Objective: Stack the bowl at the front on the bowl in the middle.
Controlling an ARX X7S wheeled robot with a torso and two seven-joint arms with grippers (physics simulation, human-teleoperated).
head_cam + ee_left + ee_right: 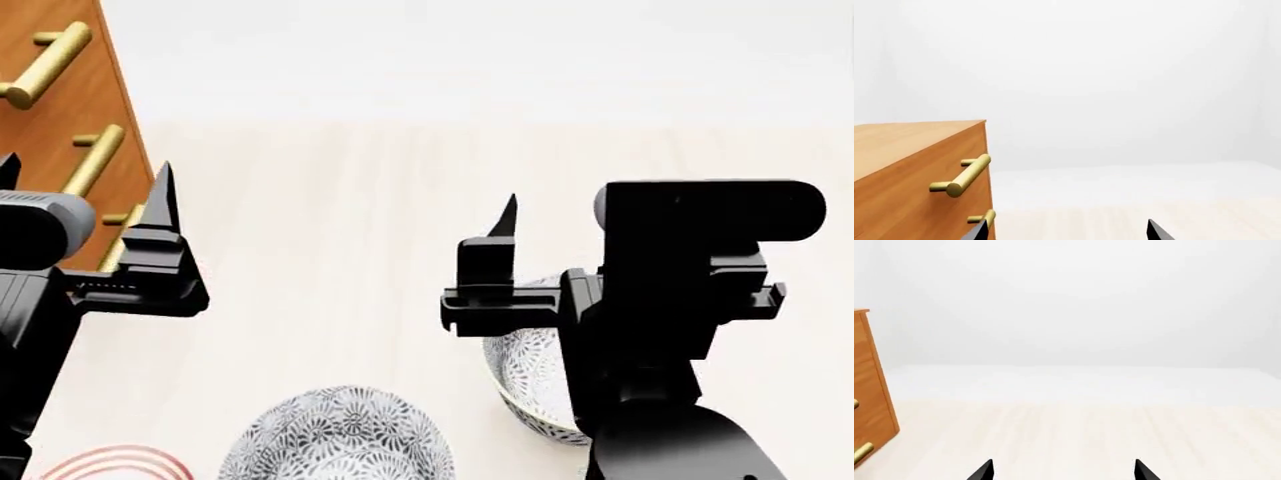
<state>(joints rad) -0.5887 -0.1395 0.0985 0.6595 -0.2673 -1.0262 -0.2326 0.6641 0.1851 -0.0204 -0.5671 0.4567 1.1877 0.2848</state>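
Nothing had yet been picked up; by the look of it, the task stood at its opening, with both arms raised and level above the pale wooden worktop [347,200] and neither gripper near a bowl. In the head view two patterned bowls showed low in the frame: one [340,440] at the bottom edge, cut off by the frame, and another [527,375] to its right, partly hidden behind the right arm. At the bottom left corner a sliver of a red-ringed dish [114,465] peeped in; whether that was the third bowl could not be told, nor, from this angle, which bowl counted as front and which as middle. The right gripper [1063,471] was released, its two dark tips well apart in its wrist view with only bare worktop ahead. The left gripper [1066,231] was likewise spread wide and empty. The next move would probably call for tilting one wrist downward and lowering it over the rim of the front bowl, since both grippers pointed forward, past the bowls. A wooden cabinet [60,110] with brass handles [964,176] stood at the left, just beside the left gripper, and could crowd that arm. The right arm itself blocked the view of the bowl beneath it.
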